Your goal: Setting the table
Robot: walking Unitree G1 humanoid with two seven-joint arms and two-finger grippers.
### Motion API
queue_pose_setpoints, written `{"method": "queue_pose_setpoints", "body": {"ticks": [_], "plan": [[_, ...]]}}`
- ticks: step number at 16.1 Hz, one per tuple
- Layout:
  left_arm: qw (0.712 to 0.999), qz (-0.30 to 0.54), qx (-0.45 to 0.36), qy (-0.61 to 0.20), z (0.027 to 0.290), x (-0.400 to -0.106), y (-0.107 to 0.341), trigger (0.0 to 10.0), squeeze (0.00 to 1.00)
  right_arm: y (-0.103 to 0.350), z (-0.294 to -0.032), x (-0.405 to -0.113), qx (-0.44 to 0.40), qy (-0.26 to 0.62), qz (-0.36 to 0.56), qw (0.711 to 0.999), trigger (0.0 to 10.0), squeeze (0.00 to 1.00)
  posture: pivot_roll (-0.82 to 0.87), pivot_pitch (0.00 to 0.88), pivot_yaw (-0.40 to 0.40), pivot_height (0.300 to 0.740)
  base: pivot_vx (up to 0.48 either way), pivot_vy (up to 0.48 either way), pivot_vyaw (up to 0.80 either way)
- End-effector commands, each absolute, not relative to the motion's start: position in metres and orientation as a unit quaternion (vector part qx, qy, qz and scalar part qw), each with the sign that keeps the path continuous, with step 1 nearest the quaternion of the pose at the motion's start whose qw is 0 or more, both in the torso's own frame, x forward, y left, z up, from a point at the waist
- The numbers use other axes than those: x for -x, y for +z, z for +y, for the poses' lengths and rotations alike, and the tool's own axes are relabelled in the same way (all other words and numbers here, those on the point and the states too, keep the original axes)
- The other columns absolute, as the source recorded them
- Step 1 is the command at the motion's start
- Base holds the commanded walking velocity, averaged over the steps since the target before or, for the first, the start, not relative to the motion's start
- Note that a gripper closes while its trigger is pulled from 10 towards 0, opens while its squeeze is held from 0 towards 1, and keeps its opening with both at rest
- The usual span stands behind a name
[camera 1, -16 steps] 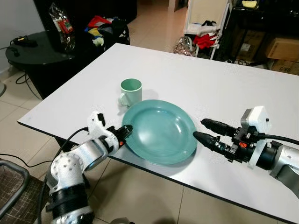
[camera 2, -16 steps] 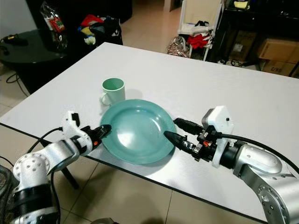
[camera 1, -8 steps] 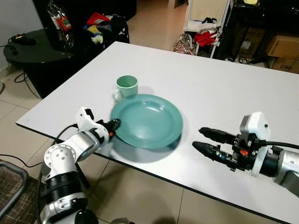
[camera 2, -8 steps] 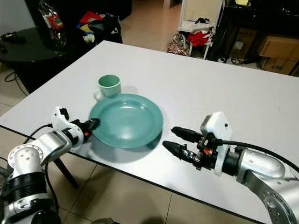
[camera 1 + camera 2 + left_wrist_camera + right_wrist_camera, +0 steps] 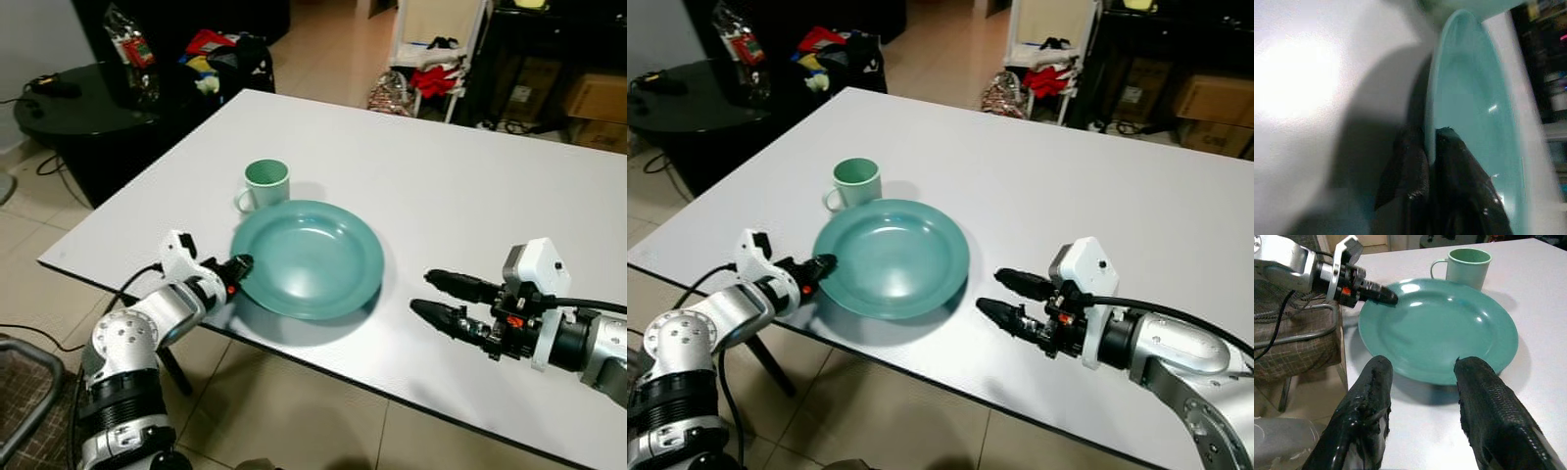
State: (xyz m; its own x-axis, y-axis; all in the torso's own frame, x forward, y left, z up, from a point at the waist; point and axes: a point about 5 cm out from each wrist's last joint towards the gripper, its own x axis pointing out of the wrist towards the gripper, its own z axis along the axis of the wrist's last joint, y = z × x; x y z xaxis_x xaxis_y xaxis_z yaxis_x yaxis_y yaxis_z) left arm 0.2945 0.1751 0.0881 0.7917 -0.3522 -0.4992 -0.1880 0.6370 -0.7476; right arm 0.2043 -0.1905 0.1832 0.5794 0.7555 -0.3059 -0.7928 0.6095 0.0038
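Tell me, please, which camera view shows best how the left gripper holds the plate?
The left wrist view: the left gripper is shut on the plate's rim, one finger on each side. The eye views show this grip small; the right wrist view shows it from across the plate.

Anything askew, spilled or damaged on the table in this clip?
Nothing spilled or broken. The teal plate is pinched at its rim by the left gripper. The mug stands upright; the right gripper is open.
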Motion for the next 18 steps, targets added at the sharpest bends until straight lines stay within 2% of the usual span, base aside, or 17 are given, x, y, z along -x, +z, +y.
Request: {"method": "queue_pose_setpoints", "body": {"ticks": [1, 3, 7, 9, 10, 12, 14, 18], "plan": [[0.845, 0.371, 0.385, -0.017, 0.177, -0.286, 0.069, 10.0, 1.0, 0.184, -0.192, -0.205, 0.076, 0.432, 0.139, 0.888, 10.0, 0.0, -0.01, 0.0, 0.059, 0.74, 0.0, 0.0, 0.0], [0.85, 0.37, 0.375, -0.008, 0.182, -0.285, 0.066, 10.0, 1.0, 0.184, -0.192, -0.205, 0.077, 0.433, 0.139, 0.887, 10.0, 0.0, -0.01, 0.0, 0.058, 0.74, 0.0, 0.0, 0.0], [0.876, 0.338, 0.345, 0.009, 0.21, -0.273, 0.073, 10.0, 1.0, 0.188, -0.195, -0.204, 0.071, 0.434, 0.139, 0.887, 10.0, 0.0, -0.02, 0.0, 0.052, 0.74, 0.0, 0.0, 0.0], [0.89, 0.303, 0.34, -0.026, 0.214, -0.265, 0.089, 10.0, 1.0, 0.189, -0.194, -0.204, 0.065, 0.435, 0.132, 0.889, 10.0, 0.0, -0.01, 0.0, 0.044, 0.74, 0.0, 0.0, 0.0], [0.906, 0.273, 0.318, -0.061, 0.215, -0.258, 0.105, 10.0, 1.0, 0.192, -0.193, -0.207, 0.056, 0.428, 0.12, 0.894, 10.0, 0.0, 0.0, 0.0, 0.036, 0.74, 0.0, 0.0, 0.0], [0.937, 0.231, 0.251, -0.08, 0.219, -0.25, 0.124, 10.0, 1.0, 0.197, -0.19, -0.215, 0.042, 0.404, 0.083, 0.91, 10.0, 0.0, 0.0, 0.0, 0.036, 0.74, 0.0, 0.0, 0.0], [0.988, 0.099, 0.107, -0.041, 0.228, -0.243, 0.167, 10.0, 1.0, 0.199, -0.176, -0.226, 0.012, 0.339, 0.02, 0.941, 10.0, 0.0, 0.01, 0.0, 0.031, 0.74, 0.0, 0.0, 0.25], [0.999, 0.003, 0.011, -0.043, 0.189, -0.232, 0.192, 10.0, 1.0, 0.179, -0.158, -0.234, 0.018, 0.235, 0.001, 0.972, 10.0, 0.0, 0.04, 0.0, 0.019, 0.74, 0.0, 0.0, 0.8]]}}
